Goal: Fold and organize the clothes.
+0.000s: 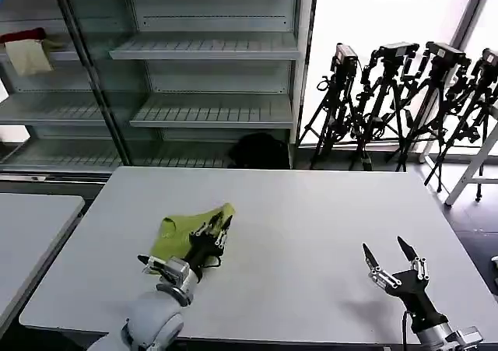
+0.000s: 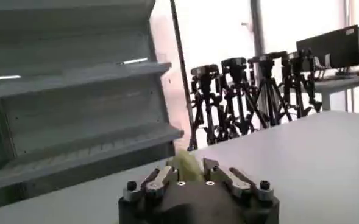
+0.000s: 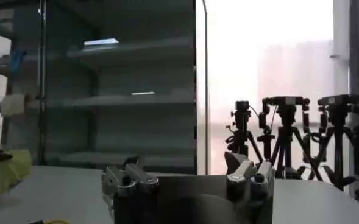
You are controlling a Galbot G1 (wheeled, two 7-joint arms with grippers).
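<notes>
Item: shirt. Lime-green, bunched into a small heap on the left half of the white table, toward the near edge. Long axis runs left to right, with one peak of cloth raised at its right end.

Item: my left gripper. It sits on the shirt's right end, arm reaching in from the near-left corner. In the left wrist view the fingers are drawn close together with a fold of green cloth standing between them; I judge this a pinch on the shirt.

Item: my right gripper. Parked over bare table at the near right, well apart from the shirt. Fingers spread wide, nothing held.

Relation for the next move: the shirt lies to the left of the right gripper, wholly on the left arm's side. The left arm is nearer by far and already on it. Spreading the heap flat, in my judgement, means drawing along that left-right axis; the right arm would have to cross leftward to take the other end.

Background: shelving, tripods.
</notes>
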